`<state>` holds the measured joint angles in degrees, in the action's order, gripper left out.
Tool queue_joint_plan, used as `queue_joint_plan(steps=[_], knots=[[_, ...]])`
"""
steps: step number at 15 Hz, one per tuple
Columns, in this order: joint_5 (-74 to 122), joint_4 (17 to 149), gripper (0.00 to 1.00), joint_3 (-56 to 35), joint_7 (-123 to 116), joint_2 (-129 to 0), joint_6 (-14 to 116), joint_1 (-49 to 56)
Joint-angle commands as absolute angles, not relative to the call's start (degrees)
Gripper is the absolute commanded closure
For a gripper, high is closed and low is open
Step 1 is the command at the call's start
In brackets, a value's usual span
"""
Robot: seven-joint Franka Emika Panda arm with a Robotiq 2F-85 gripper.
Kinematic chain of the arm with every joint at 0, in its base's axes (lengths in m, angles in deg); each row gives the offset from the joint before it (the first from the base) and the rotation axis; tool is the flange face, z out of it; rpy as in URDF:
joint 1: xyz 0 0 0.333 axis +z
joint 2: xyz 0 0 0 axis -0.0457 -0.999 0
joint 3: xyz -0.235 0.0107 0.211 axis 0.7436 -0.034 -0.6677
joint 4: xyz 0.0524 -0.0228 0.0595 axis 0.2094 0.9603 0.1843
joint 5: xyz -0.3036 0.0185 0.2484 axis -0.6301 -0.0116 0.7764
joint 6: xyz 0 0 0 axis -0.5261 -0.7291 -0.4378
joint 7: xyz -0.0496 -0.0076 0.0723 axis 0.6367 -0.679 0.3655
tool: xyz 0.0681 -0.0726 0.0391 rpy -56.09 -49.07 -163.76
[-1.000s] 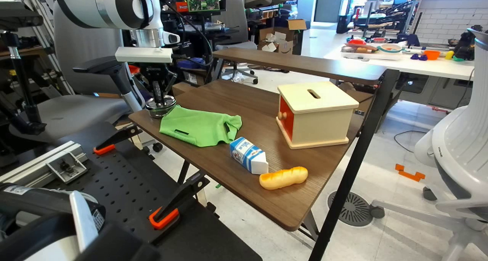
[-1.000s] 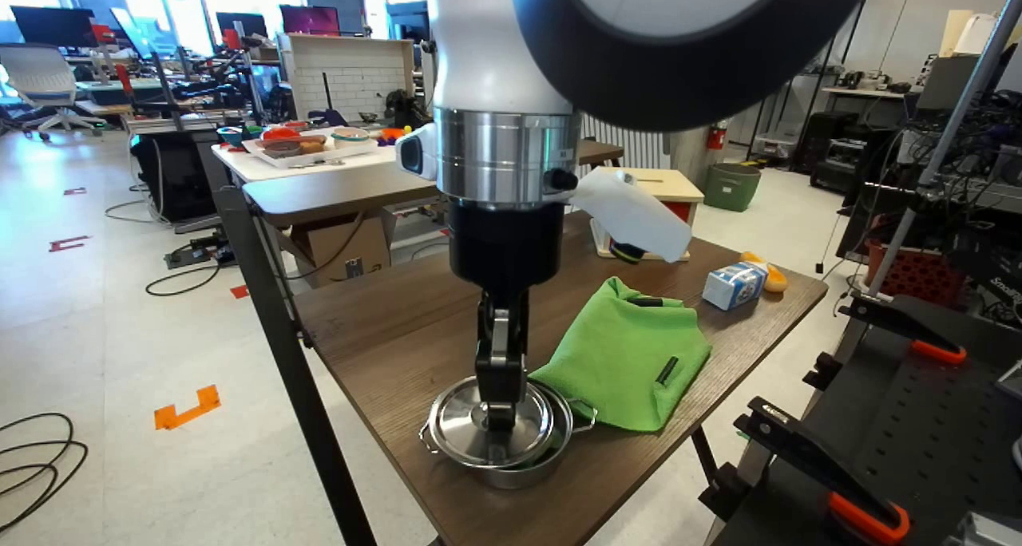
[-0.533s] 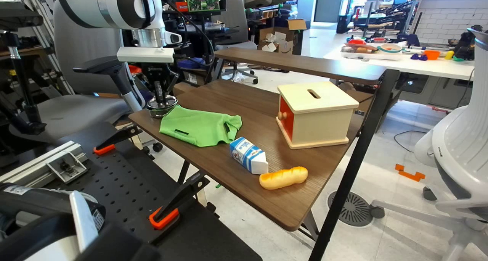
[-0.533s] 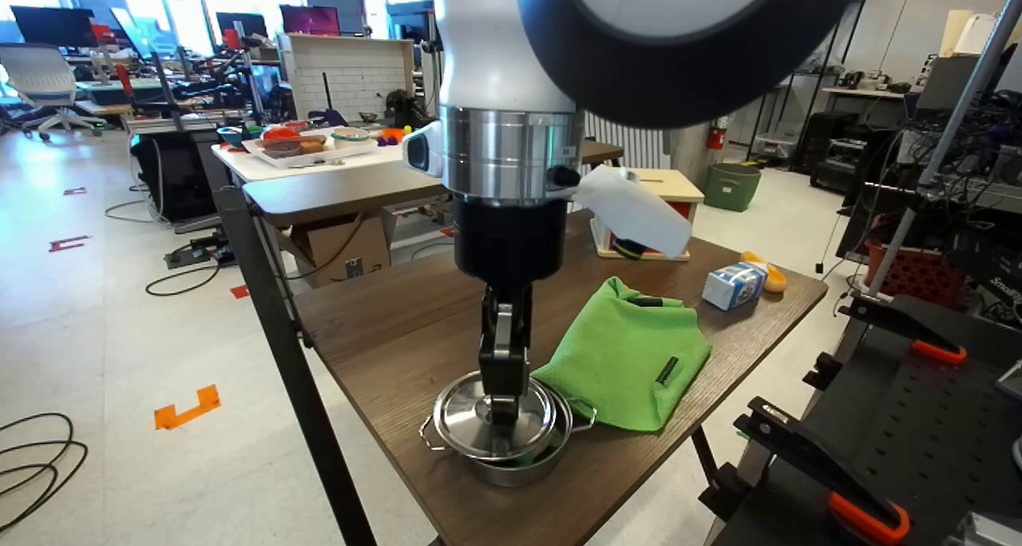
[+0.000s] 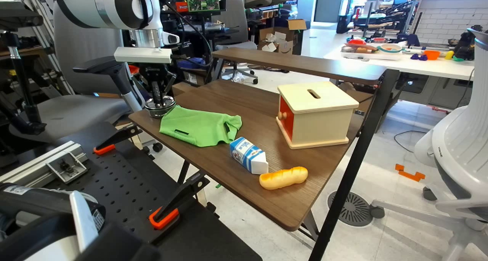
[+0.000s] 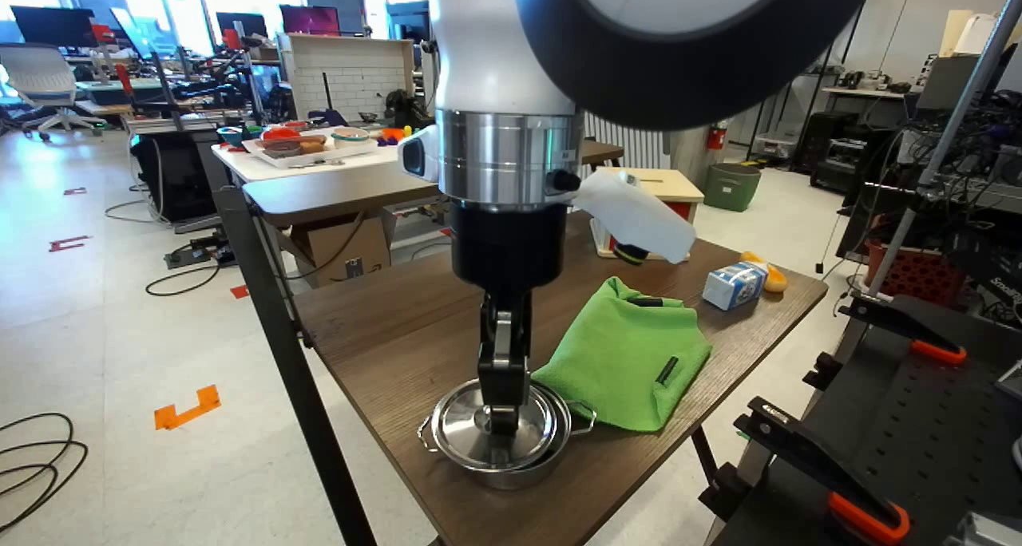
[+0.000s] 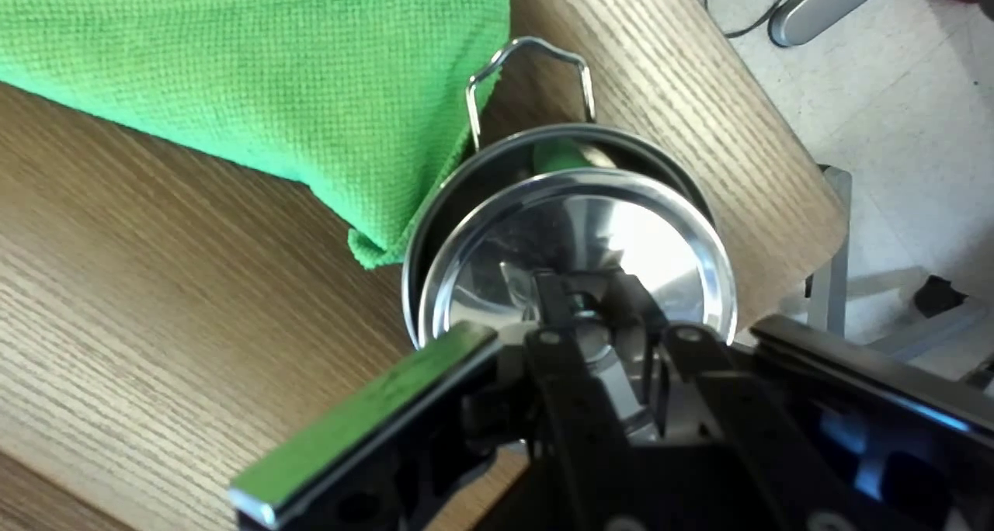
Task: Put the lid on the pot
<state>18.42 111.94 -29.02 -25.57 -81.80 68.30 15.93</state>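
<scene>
The round, shiny metal lid [image 6: 531, 438] is over the metal pot [image 6: 519, 478] at the table's near corner. My gripper [image 6: 503, 420] points straight down, shut on the lid's knob at the middle. In the wrist view the lid [image 7: 660, 244] sits off-centre from the pot [image 7: 497, 172]. A crescent of the pot's inside shows on the wire-handle side. Something green shows inside there; I cannot tell if it is an object or a reflection. The fingertips [image 7: 584, 302] hide most of the knob. Whether the lid touches the rim is unclear.
A green cloth [image 6: 631, 362] lies against the pot's side. A milk carton [image 5: 248, 155], a yellow bread-like piece [image 5: 284, 178] and a wooden box [image 5: 318, 116] stand farther along the table. The table's edge [image 7: 776, 119] is close to the pot.
My gripper and the lid are about where they were a second ago. The lid covers about as much of the pot as before.
</scene>
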Motion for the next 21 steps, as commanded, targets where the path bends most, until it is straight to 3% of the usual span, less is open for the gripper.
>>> queue_joint_plan(steps=[1, 7, 8, 10, 17, 21], knots=[[19.05, 112.53, 0.95, -29.72, -25.59, -81.3, 66.69, 14.82], [18.81, 113.34, 0.95, -29.09, -25.03, -80.97, 66.54, 14.48], [19.24, 113.24, 0.55, -29.52, -25.33, -81.03, 66.36, 14.1], [19.13, 113.14, 0.49, -29.5, -25.46, -81.07, 66.05, 14.03], [18.76, 114.09, 0.0, -29.2, -25.64, -77.25, 64.29, 13.43], [20.16, 115.94, 0.0, -30.17, -26.72, -71.53, 65.76, 11.51]])
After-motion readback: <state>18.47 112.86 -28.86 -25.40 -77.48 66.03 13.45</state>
